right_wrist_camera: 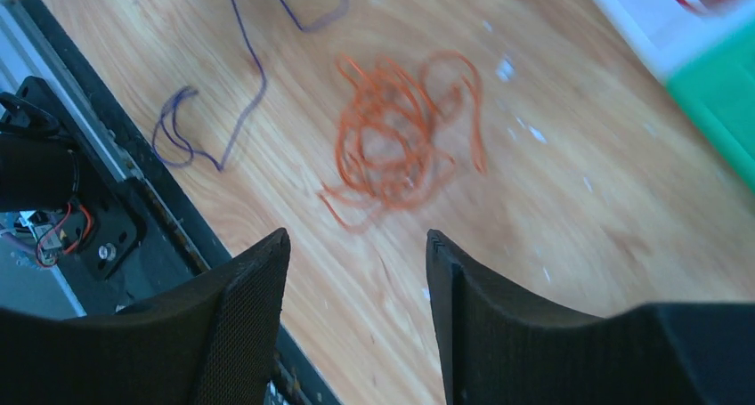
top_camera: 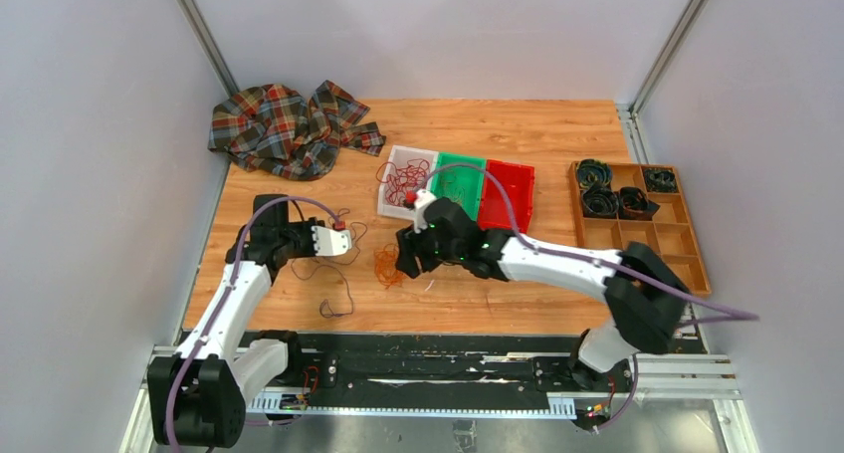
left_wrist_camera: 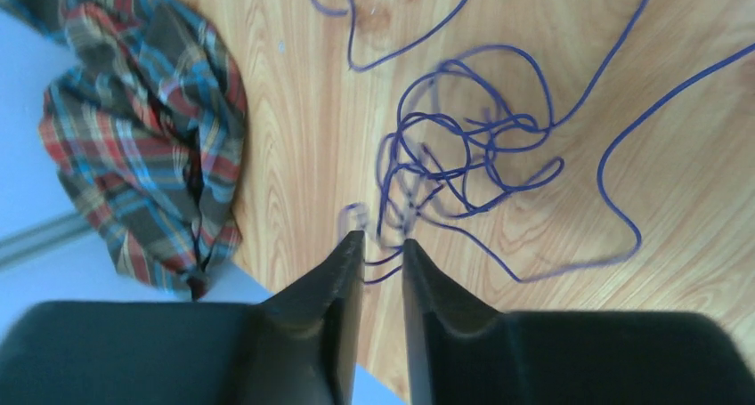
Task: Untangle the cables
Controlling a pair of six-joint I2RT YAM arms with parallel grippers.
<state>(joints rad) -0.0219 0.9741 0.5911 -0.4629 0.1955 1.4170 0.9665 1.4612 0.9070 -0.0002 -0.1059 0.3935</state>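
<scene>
- Purple thin cable tangle (left_wrist_camera: 463,147) lies loose on the wooden tabletop (left_wrist_camera: 294,111), just ahead of the left gripper (left_wrist_camera: 381,249).
- Left gripper fingers sit nearly pressed together, above the purple strands, holding none.
- Plaid fabric cloth (left_wrist_camera: 142,138) is off to that gripper's left.
- Orange thin cable tangle (right_wrist_camera: 396,147) rests on the wood just ahead of the right gripper (right_wrist_camera: 356,245), apart from the purple one.
- Right gripper fingers are spread wide and hold nothing.
- Red thin cables (top_camera: 403,179) sit in a white plastic tray (top_camera: 393,210) beyond the right gripper.
</scene>
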